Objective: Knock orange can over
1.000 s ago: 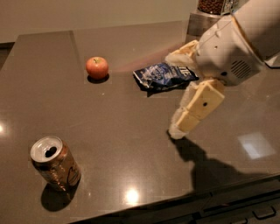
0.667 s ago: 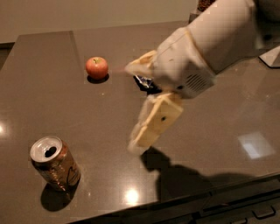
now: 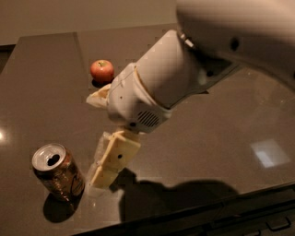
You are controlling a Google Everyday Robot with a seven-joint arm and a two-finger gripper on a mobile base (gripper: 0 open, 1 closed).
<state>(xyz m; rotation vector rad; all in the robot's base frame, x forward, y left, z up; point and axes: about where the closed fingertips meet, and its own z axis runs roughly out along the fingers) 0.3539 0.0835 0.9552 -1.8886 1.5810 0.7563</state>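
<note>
End effector has swung in from right side of surface; now low, fingers spread, grasping nothing. Can upright just left of lower finger, no contact evident; sideways push likely next. Apple beyond end effector. Surface dark, glossy; pale wall behind.

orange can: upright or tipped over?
Upright. The can stands on its base on the table, silver top facing up. The gripper hangs open just right of it; whether they touch, cannot tell.
</note>
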